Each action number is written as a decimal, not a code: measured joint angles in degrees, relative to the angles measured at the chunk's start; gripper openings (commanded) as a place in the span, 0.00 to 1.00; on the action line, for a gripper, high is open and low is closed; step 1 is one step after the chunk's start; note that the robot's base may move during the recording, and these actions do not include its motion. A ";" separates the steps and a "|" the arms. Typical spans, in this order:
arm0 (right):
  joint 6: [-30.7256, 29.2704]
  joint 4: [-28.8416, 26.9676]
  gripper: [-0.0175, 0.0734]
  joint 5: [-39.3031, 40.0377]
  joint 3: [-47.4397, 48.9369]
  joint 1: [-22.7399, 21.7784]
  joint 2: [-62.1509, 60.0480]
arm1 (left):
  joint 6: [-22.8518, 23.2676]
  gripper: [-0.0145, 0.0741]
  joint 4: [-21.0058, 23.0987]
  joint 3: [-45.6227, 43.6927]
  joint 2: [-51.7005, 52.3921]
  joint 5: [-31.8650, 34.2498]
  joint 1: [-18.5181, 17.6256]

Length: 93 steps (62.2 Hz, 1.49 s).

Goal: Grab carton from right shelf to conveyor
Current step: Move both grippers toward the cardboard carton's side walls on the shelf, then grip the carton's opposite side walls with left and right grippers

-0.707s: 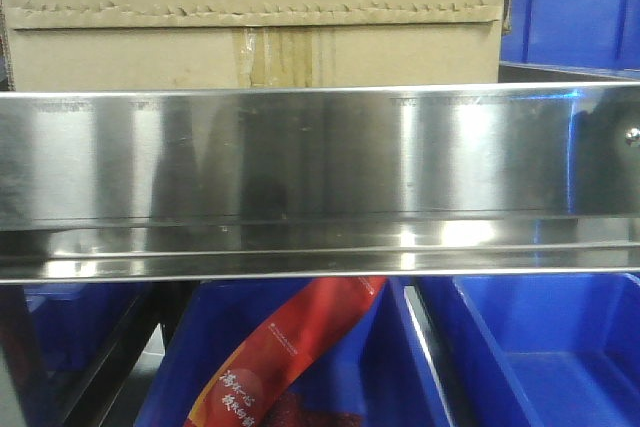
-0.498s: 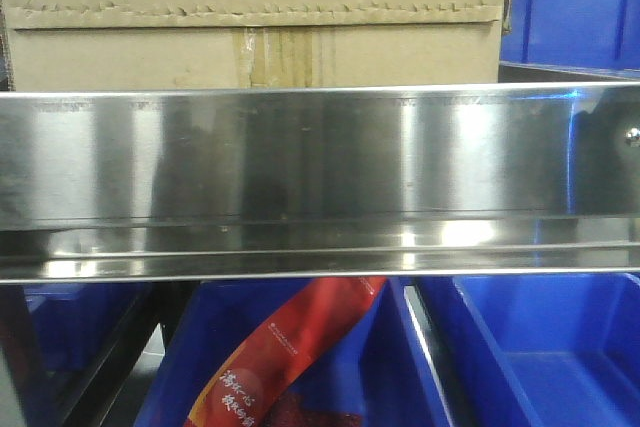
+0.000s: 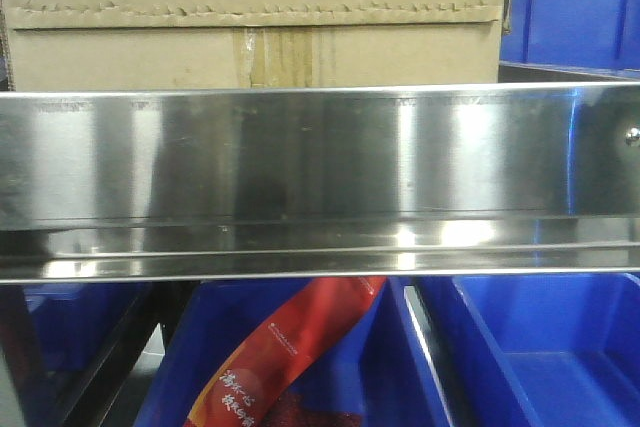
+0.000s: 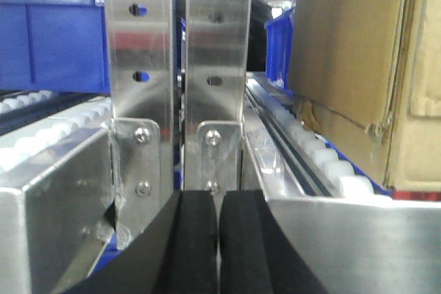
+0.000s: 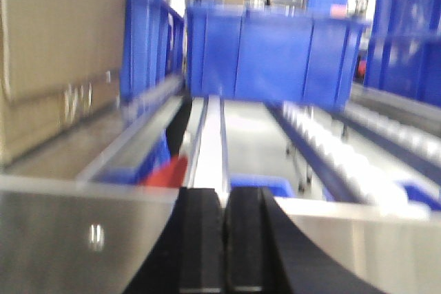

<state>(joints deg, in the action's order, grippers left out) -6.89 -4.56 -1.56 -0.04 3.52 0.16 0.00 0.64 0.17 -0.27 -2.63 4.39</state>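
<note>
The brown carton [image 3: 250, 17] sits on the steel shelf behind its wide shiny front rail [image 3: 320, 162], with a jagged flap edge and a tape stain at centre. In the left wrist view the carton [image 4: 365, 67] stands at the right on white rollers. In the right wrist view it [image 5: 58, 39] fills the left side. My left gripper [image 4: 218, 201] is shut and empty, in front of two steel uprights [image 4: 176, 67] left of the carton. My right gripper [image 5: 224, 201] is shut and empty, right of the carton. The conveyor is out of view.
Blue plastic bins stand beside the carton [image 3: 575, 7] and below the rail [image 3: 540, 347]. A red packet [image 3: 285, 352] lies in a lower bin. Roller tracks [image 4: 324, 160] run under the carton. More blue bins [image 5: 275, 53] and roller lanes [image 5: 351, 156] lie ahead of the right gripper.
</note>
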 measured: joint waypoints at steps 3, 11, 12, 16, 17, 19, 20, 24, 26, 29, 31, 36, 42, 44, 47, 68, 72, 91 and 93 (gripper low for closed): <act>0.00 0.00 0.12 1.89 0.00 0.00 0.00 | 0.00 0.18 0.00 0.00 0.00 0.47 0.00; 0.00 0.00 0.12 4.85 0.00 0.00 0.00 | 0.00 0.18 0.00 0.00 0.00 2.63 0.00; 0.00 0.00 0.12 4.97 0.00 0.00 0.00 | 0.00 0.18 0.00 0.00 0.00 2.63 0.00; 0.00 0.00 0.12 5.54 0.00 0.00 0.00 | 0.00 0.18 0.00 0.00 0.00 3.60 0.00; 0.00 0.00 0.12 5.54 0.00 0.00 0.00 | 0.00 0.18 0.00 0.00 0.00 3.60 0.00; 0.00 0.00 0.12 5.58 0.04 0.00 0.00 | 0.00 0.18 0.00 -0.31 0.00 3.60 0.00; 0.00 0.00 0.12 5.58 0.16 0.00 0.00 | 0.00 0.18 0.00 -0.59 0.00 3.60 0.00; 0.00 0.00 0.12 3.70 1.33 0.00 0.00 | 0.00 0.18 0.00 -2.17 0.00 2.96 0.00; 0.00 0.00 0.12 2.70 2.43 0.00 0.00 | 0.00 0.18 0.00 -3.45 0.00 2.63 0.00; 0.00 0.00 0.12 1.17 4.09 0.00 0.00 | 0.00 0.18 0.00 -5.69 0.00 1.38 0.00; 0.00 0.00 0.12 -0.17 5.77 0.00 0.00 | 0.00 0.19 0.00 -7.16 0.08 0.45 0.00; 0.00 0.00 0.12 -2.95 10.31 0.00 -0.04 | 0.00 0.25 -0.64 -12.30 -0.07 -3.57 0.00; 0.00 0.00 0.13 -7.26 16.60 -0.05 0.40 | 0.00 0.40 -1.65 -19.47 -2.58 -8.86 0.00; 0.00 0.00 0.17 -8.64 18.90 -0.05 1.20 | 0.00 0.45 -1.80 -21.32 -3.95 -10.23 0.00; 0.00 0.00 0.26 -10.63 21.49 -0.05 2.50 | 0.00 0.51 -2.01 -24.06 -5.82 -12.28 0.00; 0.00 -2.70 0.82 -14.57 29.76 -0.05 15.17 | 0.00 0.68 -1.70 -37.91 -20.08 -22.66 -5.23; 0.00 -2.99 0.82 -14.91 29.76 -0.05 16.97 | 0.00 0.68 -0.64 -39.48 -22.24 -24.00 -7.86; 0.00 -7.42 0.82 -21.12 40.20 3.17 25.26 | -1.34 0.66 0.33 -53.56 -36.81 -30.82 -27.36; 0.00 -7.42 0.82 -21.97 42.15 4.25 26.97 | -1.34 0.66 0.42 -55.70 -38.88 -31.52 -29.45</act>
<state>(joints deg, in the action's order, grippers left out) -6.89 -11.98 -23.53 42.11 7.77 27.13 -1.34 1.07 -55.53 -39.14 -34.15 -25.06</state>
